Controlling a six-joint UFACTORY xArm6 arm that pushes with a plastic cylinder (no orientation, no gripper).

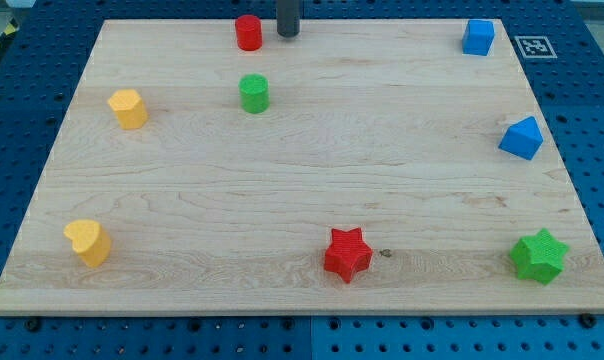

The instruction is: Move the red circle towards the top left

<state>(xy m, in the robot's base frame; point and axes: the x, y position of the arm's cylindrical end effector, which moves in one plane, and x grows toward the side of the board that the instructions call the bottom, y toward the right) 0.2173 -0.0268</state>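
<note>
The red circle (248, 32) is a short red cylinder standing near the top edge of the wooden board (312, 160), left of centre. My tip (288, 34) is the lower end of the dark rod that comes in from the view's top. It stands just right of the red circle with a small gap between them. A green circle (254, 93) stands a little below the red one.
A yellow block (129, 108) and a yellow heart (88, 242) are on the left side. A red star (348, 254) and a green star (539, 256) are near the bottom edge. Two blue blocks (478, 37) (522, 138) are on the right.
</note>
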